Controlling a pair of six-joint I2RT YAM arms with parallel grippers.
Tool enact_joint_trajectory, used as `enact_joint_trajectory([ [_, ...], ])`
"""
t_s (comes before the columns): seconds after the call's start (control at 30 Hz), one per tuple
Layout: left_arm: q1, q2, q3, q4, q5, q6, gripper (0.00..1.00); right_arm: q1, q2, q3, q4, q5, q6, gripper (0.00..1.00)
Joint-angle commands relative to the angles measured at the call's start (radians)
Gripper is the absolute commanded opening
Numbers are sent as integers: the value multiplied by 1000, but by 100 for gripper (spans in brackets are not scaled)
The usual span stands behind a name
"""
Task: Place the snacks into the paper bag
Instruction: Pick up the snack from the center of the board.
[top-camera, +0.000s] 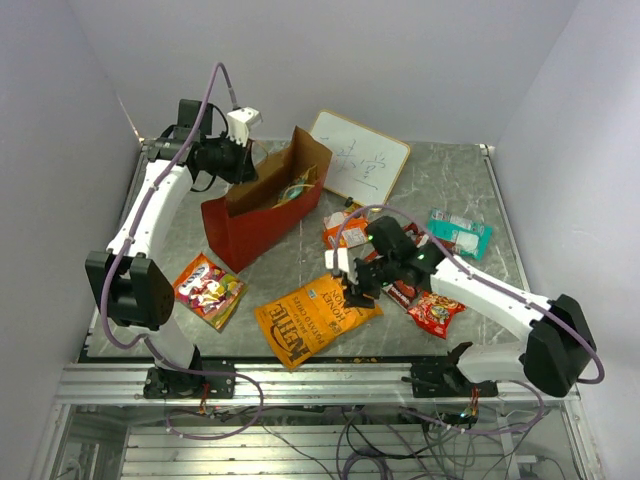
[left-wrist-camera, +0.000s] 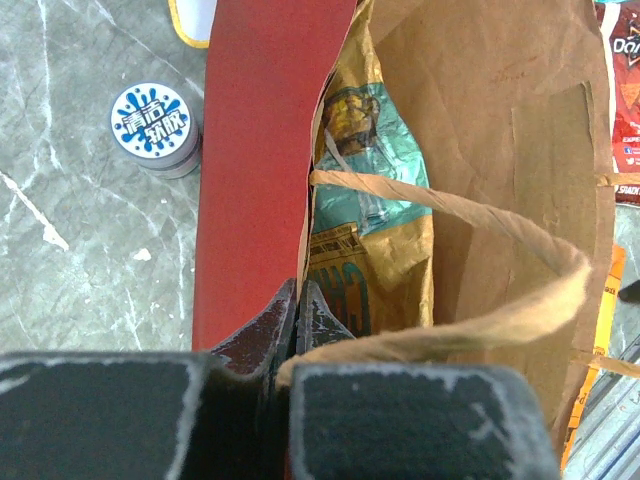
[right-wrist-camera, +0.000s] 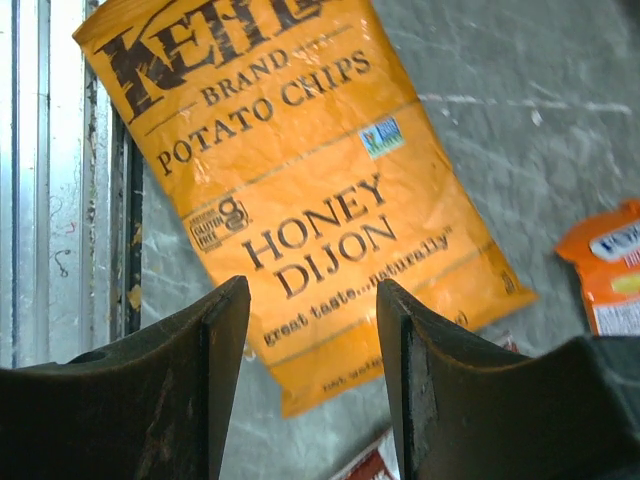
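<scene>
Progress check: imo we're early on, maybe one down and most to go. The paper bag (top-camera: 262, 205) stands upright at the back left of the table (top-camera: 455, 175), mouth open. The left wrist cam shows at least one teal and tan packet (left-wrist-camera: 365, 200) already inside; can't tell if anything's under it. Left gripper (left-wrist-camera: 297, 310) is pinched tight on the bag's top edge, red wall btwn the fingers, so it looks like it's just propping the bag open. Right gripper (right-wrist-camera: 312, 295) is abt halfway open with nothing in it, hanging right over the lower end of the big orange chip bag (right-wrist-camera: 300, 170), which lies flat near the front edge, so I'd guess that's the next pick. Left to pack, as far as I can see: that chip bag, a red packet (top-camera: 208, 290) front left by the left arm, an orange pack (top-camera: 343, 230) mid table, another red packet (top-camera: 435, 313) next to the right arm, and a teal pack (top-camera: 460, 232) at the right. Stuff under the right arm is partly hidden, so prob more there. The white board (top-camera: 360, 157) behind the bag isn't a snack.
</scene>
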Motion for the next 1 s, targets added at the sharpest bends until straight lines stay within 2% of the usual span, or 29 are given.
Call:
enact_joint_trajectory([
  [0.0, -8, -22, -17, 56, -19, 2, 7, 116, 38, -57, 105, 70, -34, 54],
  [0.37, -8, -11, -32, 81, -28, -25, 7, 366, 75, -186, 175, 256, -34, 56],
  [0.73, -8, -15, -42, 79, -29, -21, 7, 389, 26, -291, 374, 406, -36, 51],
  [0.97, -8, -8, -34, 73, -23, -19, 7, 391, 22, -304, 385, 405, -45, 41],
])
